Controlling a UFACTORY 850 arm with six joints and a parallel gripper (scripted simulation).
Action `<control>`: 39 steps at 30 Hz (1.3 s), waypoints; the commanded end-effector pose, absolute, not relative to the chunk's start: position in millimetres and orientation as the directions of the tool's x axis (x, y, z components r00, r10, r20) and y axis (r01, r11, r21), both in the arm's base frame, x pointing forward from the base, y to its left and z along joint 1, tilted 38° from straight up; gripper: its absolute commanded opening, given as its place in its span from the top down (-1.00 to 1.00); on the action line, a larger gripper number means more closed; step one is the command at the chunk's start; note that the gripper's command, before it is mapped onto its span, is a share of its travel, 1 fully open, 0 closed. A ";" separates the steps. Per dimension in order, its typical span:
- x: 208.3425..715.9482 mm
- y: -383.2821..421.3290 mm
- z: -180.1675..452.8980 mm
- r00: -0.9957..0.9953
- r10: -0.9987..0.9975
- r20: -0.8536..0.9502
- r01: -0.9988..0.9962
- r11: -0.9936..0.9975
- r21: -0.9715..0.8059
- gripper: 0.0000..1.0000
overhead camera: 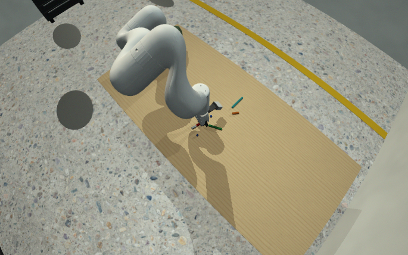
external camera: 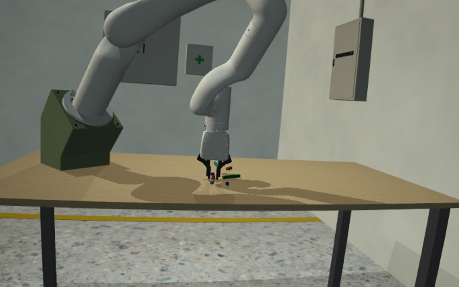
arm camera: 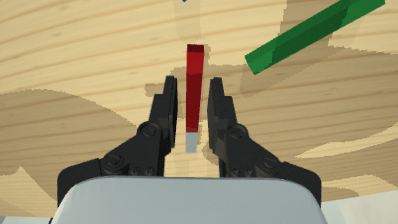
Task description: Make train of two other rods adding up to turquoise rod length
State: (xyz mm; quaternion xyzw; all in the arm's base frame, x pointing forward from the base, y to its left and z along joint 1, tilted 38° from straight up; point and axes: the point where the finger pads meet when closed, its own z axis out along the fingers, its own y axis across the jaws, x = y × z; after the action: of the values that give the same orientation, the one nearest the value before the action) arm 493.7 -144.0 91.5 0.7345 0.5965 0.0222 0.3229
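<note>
In the wrist view the red rod (arm camera: 194, 87) lies flat on the table between my fingers, with a gap on each side. A grey rod (arm camera: 191, 141) lies end to end with its near end, in line with it. My gripper (arm camera: 193, 92) is open around the red rod and low over the table; it also shows in the top and exterior views (overhead camera: 201, 123) (external camera: 213, 175). The green rod (arm camera: 315, 32) lies at an angle to the right, apart from the red rod. The turquoise rod (overhead camera: 237, 102) and the orange rod (overhead camera: 235, 112) lie farther off.
A small blue rod (overhead camera: 197, 135) lies near the gripper, and another blue rod (overhead camera: 210, 116) on its other side. The arm's green base (external camera: 78, 131) stands at the table's far left. The arm casts wide shadows across the table.
</note>
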 end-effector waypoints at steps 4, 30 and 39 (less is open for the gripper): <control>483.3 -132.5 112.1 0.287 0.891 -0.352 0.862 -0.080 0.501 0.51; 457.1 -104.5 161.4 0.287 0.891 -0.352 0.862 -0.080 0.501 -1.00; 457.1 -104.5 161.4 0.287 0.891 -0.352 0.862 -0.080 0.501 -1.00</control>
State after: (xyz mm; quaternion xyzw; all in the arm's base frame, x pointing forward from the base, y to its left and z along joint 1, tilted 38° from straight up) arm 456.9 -104.7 161.0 0.7344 0.5965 0.0222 0.3229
